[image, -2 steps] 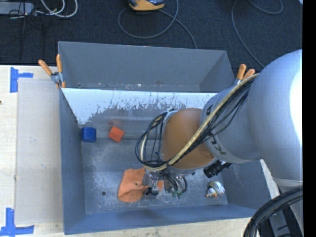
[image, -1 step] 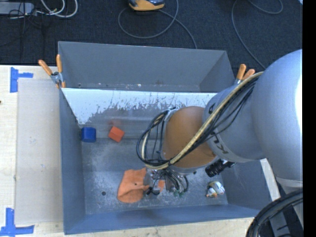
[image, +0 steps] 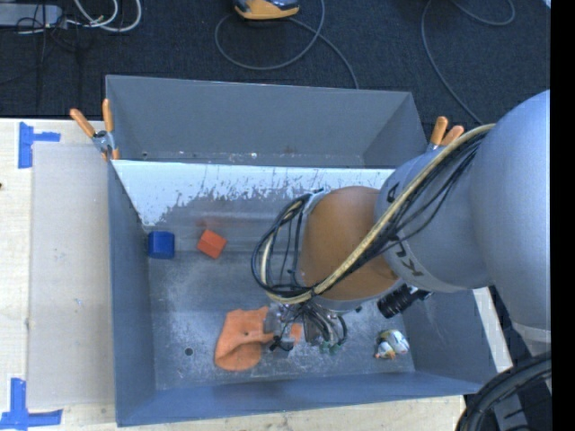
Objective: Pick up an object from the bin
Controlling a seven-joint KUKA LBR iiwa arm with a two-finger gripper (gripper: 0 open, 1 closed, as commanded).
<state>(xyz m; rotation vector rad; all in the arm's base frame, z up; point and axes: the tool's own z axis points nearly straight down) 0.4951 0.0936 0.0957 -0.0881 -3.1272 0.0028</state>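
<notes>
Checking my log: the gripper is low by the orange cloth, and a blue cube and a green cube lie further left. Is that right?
One colour is wrong: in the camera view, an orange-red cube, not a green one, lies beside the blue cube. The gripper is low by the orange cloth.

The gripper (image: 289, 335) is positioned low at the right edge of a crumpled orange cloth (image: 234, 341), near the front wall of the bin (image: 131, 330). A blue cube (image: 162, 244) and an orange cube (image: 211, 243) lie near each other at rear left.
</notes>
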